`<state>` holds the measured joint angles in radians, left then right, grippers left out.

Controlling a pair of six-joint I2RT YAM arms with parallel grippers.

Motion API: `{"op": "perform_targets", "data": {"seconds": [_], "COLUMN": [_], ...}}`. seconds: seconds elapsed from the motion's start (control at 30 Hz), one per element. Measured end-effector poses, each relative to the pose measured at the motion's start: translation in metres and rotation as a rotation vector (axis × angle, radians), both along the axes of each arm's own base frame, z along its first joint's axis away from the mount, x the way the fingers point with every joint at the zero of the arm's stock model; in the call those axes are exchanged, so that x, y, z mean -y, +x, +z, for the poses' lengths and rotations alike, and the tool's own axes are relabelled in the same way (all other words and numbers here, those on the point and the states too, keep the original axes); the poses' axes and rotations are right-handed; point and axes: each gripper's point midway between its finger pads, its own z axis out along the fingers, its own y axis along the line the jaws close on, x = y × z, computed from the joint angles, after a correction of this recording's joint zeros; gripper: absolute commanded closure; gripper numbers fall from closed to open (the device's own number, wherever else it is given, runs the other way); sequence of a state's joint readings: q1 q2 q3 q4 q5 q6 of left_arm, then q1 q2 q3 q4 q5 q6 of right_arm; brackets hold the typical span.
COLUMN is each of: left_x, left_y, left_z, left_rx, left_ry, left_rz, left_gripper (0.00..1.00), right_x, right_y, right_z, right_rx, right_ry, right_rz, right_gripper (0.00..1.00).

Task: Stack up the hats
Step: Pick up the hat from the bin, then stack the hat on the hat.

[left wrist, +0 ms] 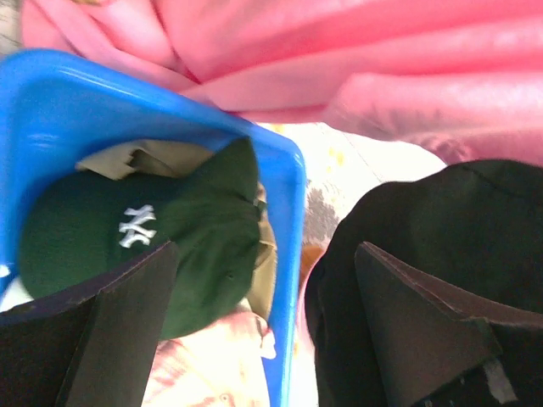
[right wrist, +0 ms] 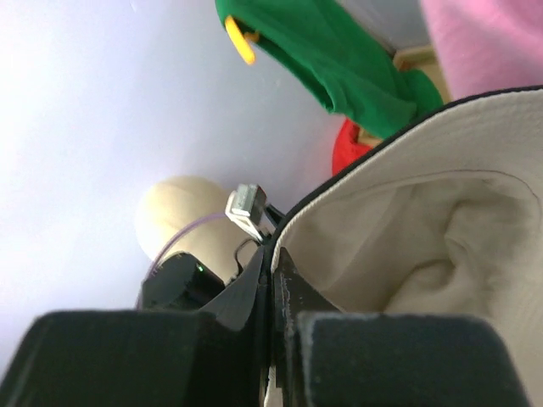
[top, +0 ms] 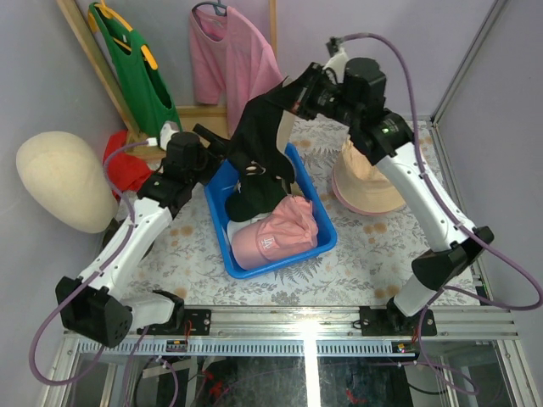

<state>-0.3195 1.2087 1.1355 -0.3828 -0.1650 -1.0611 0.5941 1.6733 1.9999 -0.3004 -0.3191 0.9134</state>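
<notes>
Right gripper [right wrist: 271,275] is clamped on the black hat [top: 257,127] by its brim, hung over the bin [top: 327,235] at its far end; left gripper [left wrist: 265,254] is held open just left, tan hat [top: 366,192] lies rightward.

The left claw [left wrist: 265,284] stands wide open, its dark fingers [left wrist: 119,326] low in the view. Inside the blue bin [left wrist: 51,110] lies a dark green cap [left wrist: 199,237] with a white logo. A black hat [left wrist: 441,220] hangs over the bin's far end, in front of pink cloth [left wrist: 339,51].
</notes>
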Motion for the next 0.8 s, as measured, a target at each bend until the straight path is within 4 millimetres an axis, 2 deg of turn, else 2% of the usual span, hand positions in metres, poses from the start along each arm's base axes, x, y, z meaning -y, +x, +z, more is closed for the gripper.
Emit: {"op": "perform_targets", "data": {"seconds": [0.17,0.27,0.33,0.47,0.63,0.8], "left_x": [0.039,0.054,0.060,0.071,0.087,0.107], "left_y": [0.007,0.008,0.009,0.012,0.028,0.051], "left_z": [0.013,0.019,0.022,0.027,0.044,0.038], "left_rx": [0.028,0.046,0.056,0.074,0.136,0.174], "left_ry": [-0.001,0.005,0.004,0.002,-0.023,-0.050], "left_rz": [-0.086,-0.117,-0.129,-0.148,-0.165,-0.173], "left_gripper": [0.15,0.15,0.15,0.15,0.14,0.14], "right_x": [0.050,0.078,0.089,0.100,0.108,0.117], "right_y": [0.012,0.016,0.022,0.032,0.039,0.042], "right_z": [0.019,0.031,0.035,0.032,0.025,0.029], "right_rx": [0.016,0.033,0.039,0.019,-0.013,-0.007], "right_ry": [0.090,0.177,0.220,0.296,0.354,0.376], "right_rz": [-0.074,-0.100,-0.107,-0.095,-0.078,-0.078], "right_gripper": [1.00,1.00,1.00,1.00,1.00,1.00]}}
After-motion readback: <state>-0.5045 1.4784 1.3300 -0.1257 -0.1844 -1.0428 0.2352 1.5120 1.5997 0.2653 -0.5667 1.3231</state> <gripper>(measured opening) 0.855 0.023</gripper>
